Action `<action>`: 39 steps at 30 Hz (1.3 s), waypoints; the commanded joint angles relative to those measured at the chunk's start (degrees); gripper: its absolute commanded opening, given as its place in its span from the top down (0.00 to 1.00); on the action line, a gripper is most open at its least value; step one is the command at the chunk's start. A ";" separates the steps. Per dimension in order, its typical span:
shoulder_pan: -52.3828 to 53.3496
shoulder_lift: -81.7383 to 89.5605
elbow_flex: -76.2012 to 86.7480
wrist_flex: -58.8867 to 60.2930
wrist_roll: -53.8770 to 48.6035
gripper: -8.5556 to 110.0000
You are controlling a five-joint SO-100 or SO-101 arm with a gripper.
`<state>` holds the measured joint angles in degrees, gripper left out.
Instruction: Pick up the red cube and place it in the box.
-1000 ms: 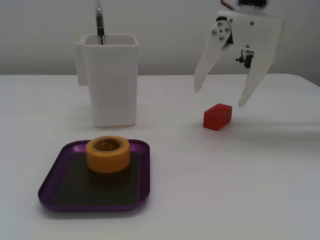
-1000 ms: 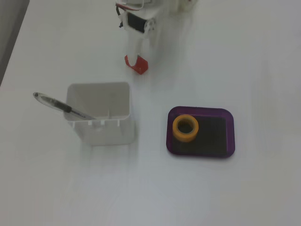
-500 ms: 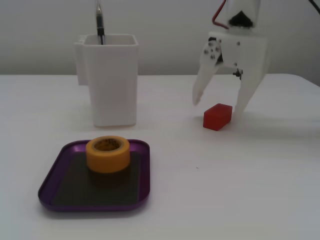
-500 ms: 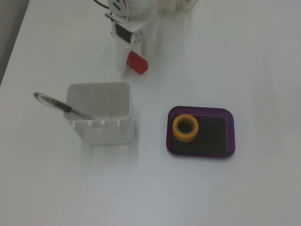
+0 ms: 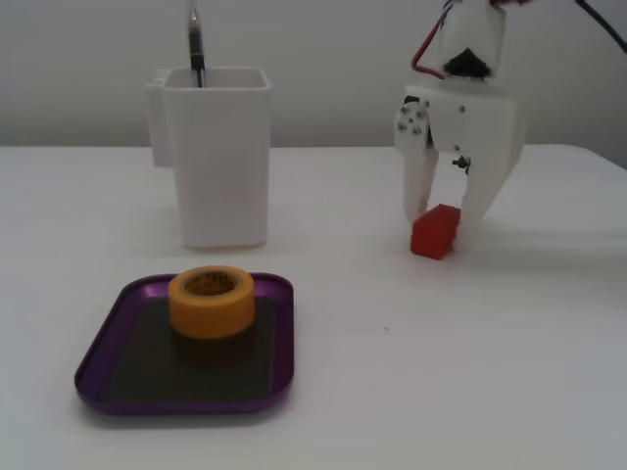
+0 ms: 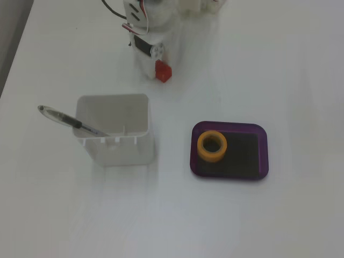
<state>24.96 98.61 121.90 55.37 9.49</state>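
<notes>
Your red cube (image 5: 434, 233) (image 6: 163, 71) sits on the white worktop (image 5: 470, 372) (image 6: 301, 64) toward its far edge in the front-facing fixed view, well apart from the box (image 5: 98, 384) (image 6: 228, 173). The gripper (image 5: 447, 211) (image 6: 152, 72) stands over it with its jaws nearly shut, one finger on each side, closing on it. You see a yellow-orange tape roll (image 5: 212, 302) (image 6: 212, 146) lying inside the box. A tall white container (image 5: 217, 157) (image 6: 115, 131) holding a pen (image 5: 195, 44) (image 6: 70, 121) stands nearby.

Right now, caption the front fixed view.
Claw closing on red cube; tape roll sits in the purple box.
</notes>
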 commanded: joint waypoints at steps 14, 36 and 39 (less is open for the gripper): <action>-21.88 25.93 -10.46 16.44 -5.01 0.93; -37.18 -10.55 -35.60 -1.58 -4.39 0.93; -37.09 -17.84 -43.95 -1.49 -4.39 0.93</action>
<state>-11.95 84.99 87.36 54.32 4.83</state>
